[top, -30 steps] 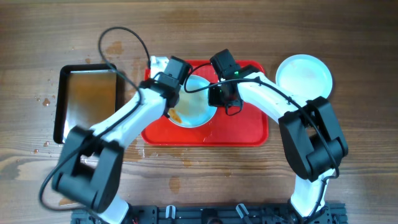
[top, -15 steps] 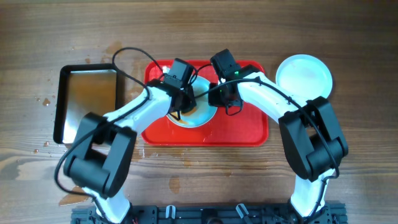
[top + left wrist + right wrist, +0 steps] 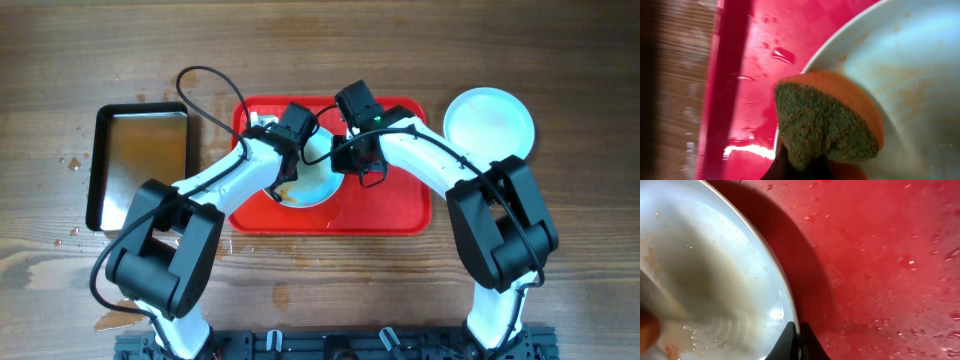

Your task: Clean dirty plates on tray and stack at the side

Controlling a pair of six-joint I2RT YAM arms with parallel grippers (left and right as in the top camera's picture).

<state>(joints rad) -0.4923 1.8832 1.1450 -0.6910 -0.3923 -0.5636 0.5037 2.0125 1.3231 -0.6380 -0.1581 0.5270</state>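
A sauce-streaked pale plate [image 3: 312, 180] lies on the red tray [image 3: 390, 205]. My left gripper [image 3: 290, 165] is shut on an orange sponge with a green scouring face [image 3: 825, 120], pressed on the plate's [image 3: 920, 90] left inner rim. My right gripper [image 3: 345, 160] is shut on the plate's right rim [image 3: 785, 305], the fingertips [image 3: 799, 332] pinching the edge above the tray [image 3: 890, 255]. A clean plate [image 3: 489, 122] lies on the table to the right of the tray. A third plate is not visible.
A black-rimmed metal pan [image 3: 140, 160] sits left of the tray. A black cable loops over the table behind the pan. Water drops lie on the wood by the pan and below the tray's front edge.
My left gripper has moved down and a little toward the front with the sponge, at the plate's left inner rim. The right gripper has kept its hold on the rim.
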